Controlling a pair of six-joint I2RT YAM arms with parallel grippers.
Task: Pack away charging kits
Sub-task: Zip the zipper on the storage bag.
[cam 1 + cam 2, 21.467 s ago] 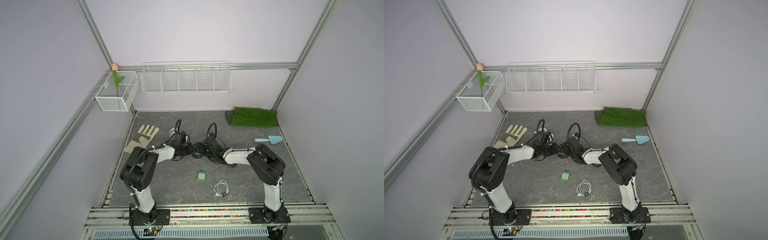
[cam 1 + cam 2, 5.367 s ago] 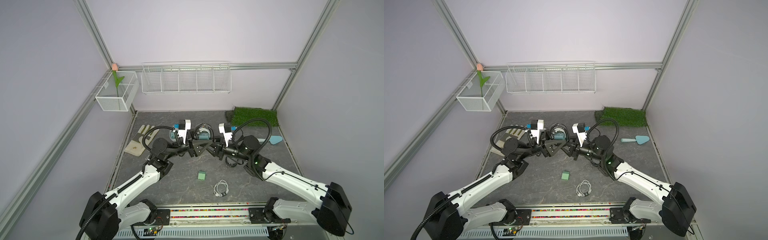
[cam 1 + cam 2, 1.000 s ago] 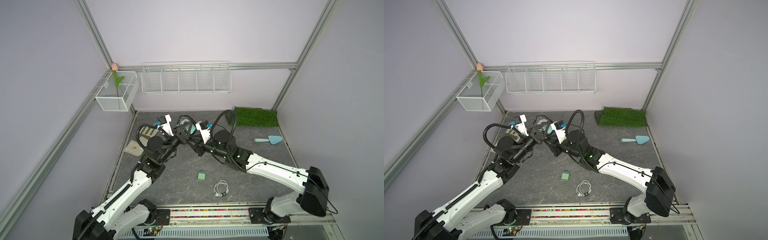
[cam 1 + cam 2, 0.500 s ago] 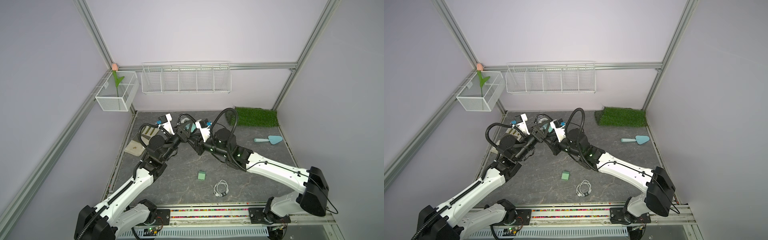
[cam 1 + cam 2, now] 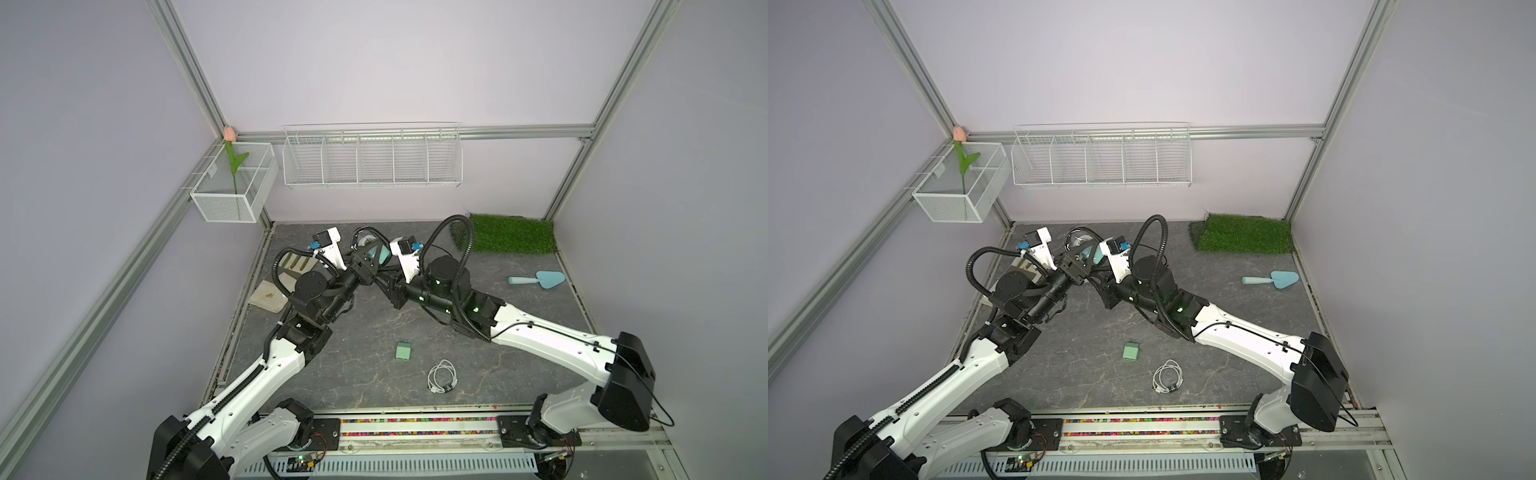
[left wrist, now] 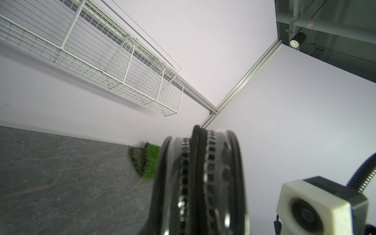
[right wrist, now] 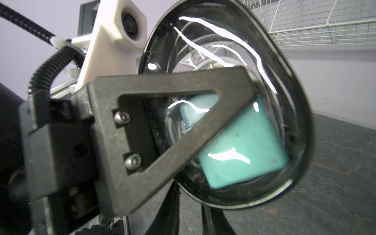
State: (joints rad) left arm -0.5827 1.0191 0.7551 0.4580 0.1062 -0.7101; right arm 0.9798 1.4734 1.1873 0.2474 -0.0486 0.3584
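Note:
A round black-rimmed case (image 5: 365, 243) (image 5: 1080, 242) with clear faces is held up off the floor at the back, between both arms. It holds a teal charger block (image 7: 244, 146) and a white cable (image 7: 203, 50). My left gripper (image 5: 365, 261) (image 5: 1077, 261) is shut on the case, with one of its fingers (image 7: 162, 85) across the clear face. The case's zipped edge (image 6: 199, 179) stands in the lower middle of the left wrist view. My right gripper (image 7: 191, 203) (image 5: 377, 277) reaches the case's lower rim, fingers slightly apart; any grip is hidden. Another charger block (image 5: 403, 351) (image 5: 1130, 351) and a coiled white cable (image 5: 442, 376) (image 5: 1168, 376) lie on the floor near the front.
A light-blue trowel (image 5: 538, 279) lies at the right and a grass mat (image 5: 511, 239) at the back right. A wire shelf (image 5: 372, 160) and a mesh box (image 5: 232, 191) with a tulip hang on the walls. A glove (image 5: 291, 264) lies under the left arm.
Over the last second the raised case and both grippers have hardly shifted. Several seconds ago the arms held the case farther right, and before that they were folded low on the floor.

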